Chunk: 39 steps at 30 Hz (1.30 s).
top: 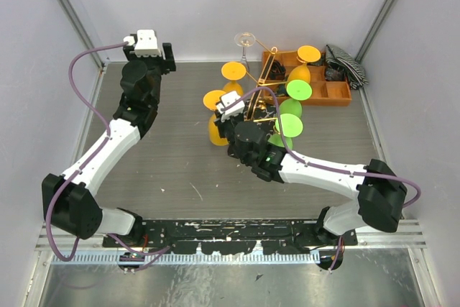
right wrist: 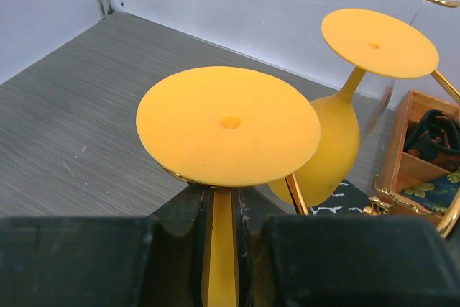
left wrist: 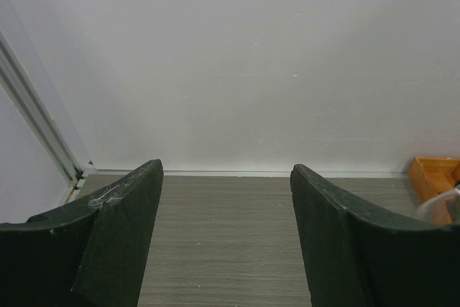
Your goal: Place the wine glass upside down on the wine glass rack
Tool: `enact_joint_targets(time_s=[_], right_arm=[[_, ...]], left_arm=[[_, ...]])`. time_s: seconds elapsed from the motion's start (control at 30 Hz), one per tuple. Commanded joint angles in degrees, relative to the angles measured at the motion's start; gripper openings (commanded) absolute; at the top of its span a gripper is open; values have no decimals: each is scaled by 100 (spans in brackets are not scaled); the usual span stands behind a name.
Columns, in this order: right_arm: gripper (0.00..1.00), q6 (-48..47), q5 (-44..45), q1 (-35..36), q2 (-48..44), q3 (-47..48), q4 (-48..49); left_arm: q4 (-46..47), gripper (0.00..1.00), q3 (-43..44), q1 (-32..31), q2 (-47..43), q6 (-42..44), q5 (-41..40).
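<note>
Clenched at its stem by the right gripper (right wrist: 221, 249), an inverted orange wine glass (right wrist: 228, 124) is held beside the wine glass rack (right wrist: 296, 193), toward the table's (top: 180, 170) far edge. It is judged light and slippery, best stem-gripped. The left gripper (left wrist: 226, 242) is spread, empty.

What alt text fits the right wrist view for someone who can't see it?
The right gripper is shut on the stem of an upside-down orange wine glass, its round foot facing up. Behind it, a second orange glass hangs upside down on the gold rack, with an orange tray at far right.
</note>
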Motion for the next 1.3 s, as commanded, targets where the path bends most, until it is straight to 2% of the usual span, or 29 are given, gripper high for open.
enact_joint_targets(time_s=[0.0, 0.1, 0.23, 0.3, 0.73, 0.97, 1.13, 1.27], right_arm=[[1, -317, -492, -31, 67, 91, 711], [2, -399, -587, -68, 105, 73, 792], [18, -465, -605, -95, 86, 57, 804], [22, -457, -690, -114, 54, 37, 804], [26, -571, -1454, -120, -12, -174, 1079], [27, -809, -1694, -117, -109, -424, 1418], [14, -825, -1706, -111, -227, -485, 1390], [13, -810, -1657, -108, -425, -593, 1261]], left_arm=[[243, 79, -119, 49, -169, -62, 7], [252, 79, -156, 59, -195, -67, 8], [282, 79, -202, 77, -210, -75, -5], [279, 79, -214, 86, -210, -84, -5], [294, 78, -266, 108, -222, -111, -13], [305, 78, -295, 121, -256, -137, -24], [299, 78, -304, 128, -260, -154, -29], [287, 78, -297, 123, -252, -172, -31]])
